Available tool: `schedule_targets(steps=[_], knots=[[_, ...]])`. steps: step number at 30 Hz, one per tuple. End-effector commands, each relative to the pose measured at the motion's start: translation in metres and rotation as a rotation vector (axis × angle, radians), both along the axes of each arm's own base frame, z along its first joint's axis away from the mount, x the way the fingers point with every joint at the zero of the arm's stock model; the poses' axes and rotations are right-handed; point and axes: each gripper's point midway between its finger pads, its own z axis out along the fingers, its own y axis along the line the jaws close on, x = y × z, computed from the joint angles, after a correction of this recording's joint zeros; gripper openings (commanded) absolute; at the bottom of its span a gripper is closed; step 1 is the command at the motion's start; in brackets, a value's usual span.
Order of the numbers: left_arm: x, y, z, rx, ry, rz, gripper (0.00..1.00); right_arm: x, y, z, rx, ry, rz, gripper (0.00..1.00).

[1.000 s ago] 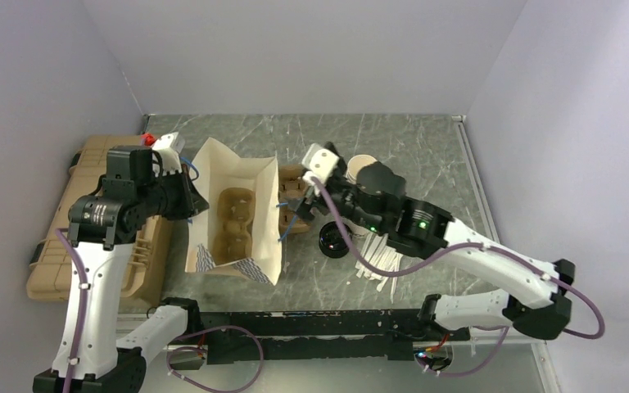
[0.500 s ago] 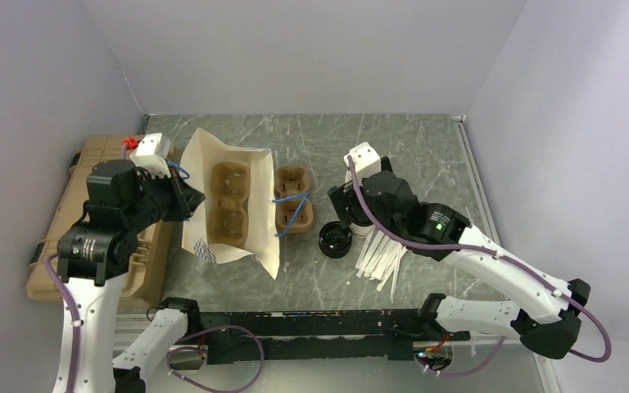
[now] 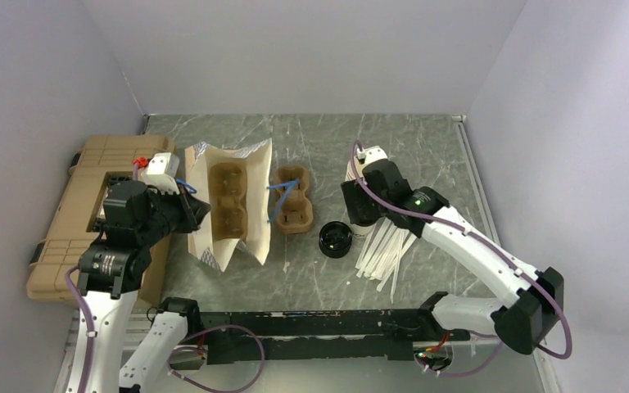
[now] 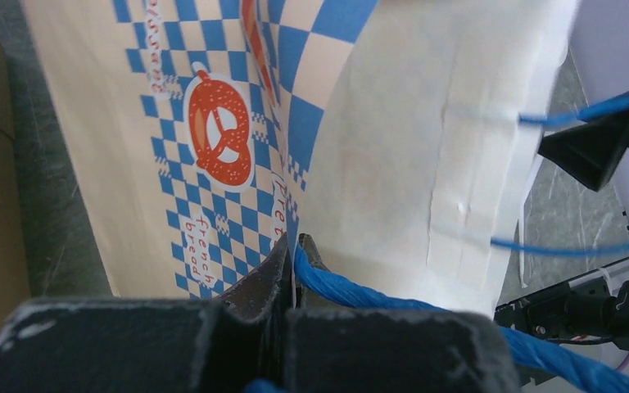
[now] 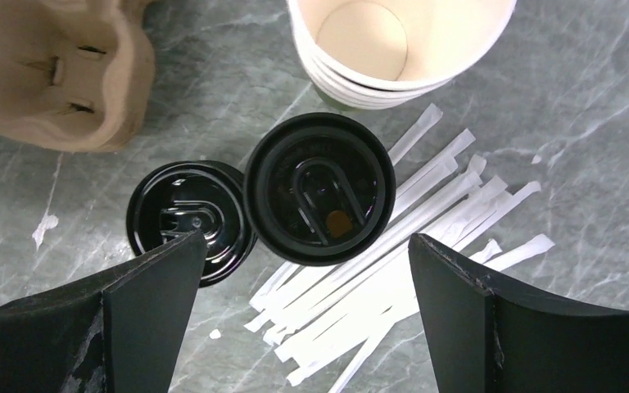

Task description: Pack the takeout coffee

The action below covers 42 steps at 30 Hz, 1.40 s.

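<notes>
The takeout coffee (image 5: pixel 319 199) shows from above in the right wrist view as a round black lid, standing between a loose lid and the straws. My right gripper (image 5: pixel 305 239) is open and empty, hovering over it with one finger on each side. In the top view the right gripper (image 3: pixel 360 214) hides the cup. My left gripper (image 4: pixel 295 246) is shut on the edge of the paper bag (image 4: pixel 426 164), next to its blue handle (image 4: pixel 360 291). In the top view the left gripper (image 3: pixel 192 214) holds the left side of the bag (image 3: pixel 254 237), which has a cardboard cup carrier (image 3: pixel 228 201) inside.
A second cardboard carrier (image 3: pixel 293 201) lies right of the bag. A loose black lid lies beside the cup. A stack of lidless paper cups (image 5: pixel 401 41) and a pile of wrapped straws (image 3: pixel 385 250) sit close by. A tan case (image 3: pixel 65 221) lies at the left.
My right gripper left the bag's right edge and moved right, to above the lidded cup. My left gripper stayed shut on the bag's edge and barely moved.
</notes>
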Motion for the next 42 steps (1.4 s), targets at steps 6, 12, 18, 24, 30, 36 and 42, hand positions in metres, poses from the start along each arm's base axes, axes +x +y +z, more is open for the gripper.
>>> schedule_targets(steps=[6,12,18,24,30,36,42], knots=[[-0.007,-0.008,0.017,-0.024,-0.161,-0.059,0.00,0.020,0.006,-0.028,0.076,0.097,-0.050,0.99],[-0.018,-0.014,0.018,-0.048,-0.180,-0.096,0.00,0.032,0.006,-0.033,0.083,0.103,-0.078,0.99],[-0.024,-0.014,0.017,-0.042,-0.173,-0.102,0.00,0.038,0.006,-0.034,0.083,0.104,-0.088,0.96],[-0.026,-0.015,0.015,-0.044,-0.167,-0.107,0.00,0.039,0.005,-0.036,0.088,0.105,-0.087,0.88],[-0.026,-0.015,0.015,-0.040,-0.169,-0.108,0.00,0.039,0.007,-0.036,0.093,0.116,-0.075,0.76],[-0.026,-0.014,0.016,-0.031,-0.167,-0.107,0.00,0.038,0.007,-0.038,0.095,0.122,-0.072,0.65],[-0.025,-0.014,0.016,-0.028,-0.166,-0.107,0.00,0.034,0.002,-0.048,0.062,0.150,-0.074,0.67]])
